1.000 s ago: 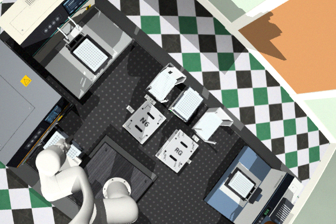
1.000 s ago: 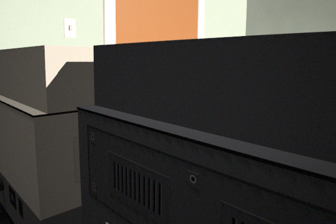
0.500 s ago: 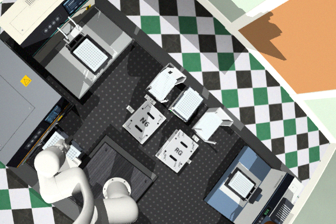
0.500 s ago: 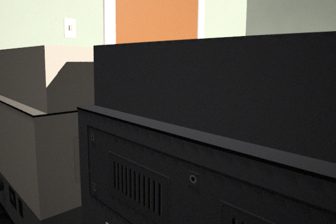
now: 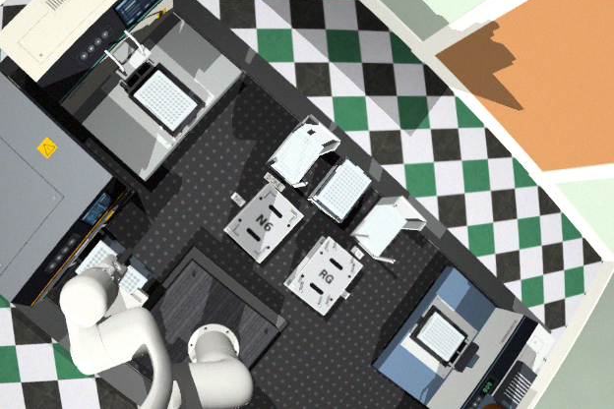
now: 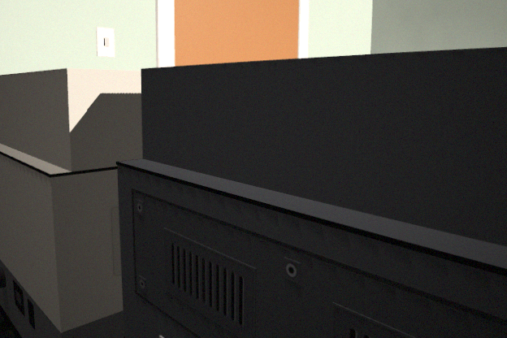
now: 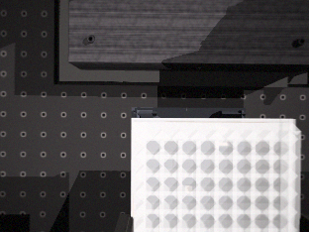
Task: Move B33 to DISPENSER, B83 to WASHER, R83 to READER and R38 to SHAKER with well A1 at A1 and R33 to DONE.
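My gripper (image 5: 117, 270) is at the lower left, in front of the big grey instrument (image 5: 44, 181), with the arm over it. It is shut on a white well plate (image 5: 111, 265) by its long sides. In the wrist view the plate (image 7: 215, 174) fills the lower right, and a dark nest edge (image 7: 188, 111) shows just beyond it, so the plate sits a little above the nest. I cannot read the plate's label. Other white plates sit on the cream instrument (image 5: 164, 99), on the blue instrument (image 5: 440, 335) and on the small station (image 5: 341, 190) between the two racks.
Two white stack racks (image 5: 299, 151) (image 5: 384, 228) stand at the deck's far edge. The nests N6 (image 5: 263, 228) and RG (image 5: 325, 275) lie empty mid-deck. The dark base slab (image 5: 213, 305) lies right of my gripper. The exterior view shows only instrument backs (image 6: 311, 162).
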Tool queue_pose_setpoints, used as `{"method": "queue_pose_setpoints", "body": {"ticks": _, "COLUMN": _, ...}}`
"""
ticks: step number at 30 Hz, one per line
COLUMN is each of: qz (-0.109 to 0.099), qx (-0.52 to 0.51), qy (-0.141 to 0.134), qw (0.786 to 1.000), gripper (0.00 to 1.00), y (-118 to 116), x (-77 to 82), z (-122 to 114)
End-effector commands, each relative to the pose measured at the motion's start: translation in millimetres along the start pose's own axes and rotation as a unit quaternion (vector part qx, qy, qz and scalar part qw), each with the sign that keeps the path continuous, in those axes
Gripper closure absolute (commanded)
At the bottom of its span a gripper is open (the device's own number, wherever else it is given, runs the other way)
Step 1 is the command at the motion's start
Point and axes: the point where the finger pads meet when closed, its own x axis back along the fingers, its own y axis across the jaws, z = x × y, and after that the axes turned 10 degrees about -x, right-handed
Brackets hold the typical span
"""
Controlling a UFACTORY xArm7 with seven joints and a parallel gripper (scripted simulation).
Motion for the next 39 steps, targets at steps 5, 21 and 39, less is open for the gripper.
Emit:
{"method": "queue_pose_setpoints", "body": {"ticks": 5, "qz": 0.0, "qx": 0.0, "qy": -0.002, "qw": 1.0, "gripper": 1.0, "y": 0, "x": 5.3, "z": -1}}
{"method": "queue_pose_setpoints", "body": {"ticks": 21, "qz": 0.0, "qx": -0.058, "qy": -0.002, "qw": 0.998, "gripper": 1.0, "y": -33, "x": 5.6, "z": 3}}
{"method": "queue_pose_setpoints", "body": {"ticks": 39, "qz": 0.0, "qx": -0.132, "qy": -0.002, "qw": 0.991, "gripper": 1.0, "y": -83, "x": 5.6, "z": 10}}
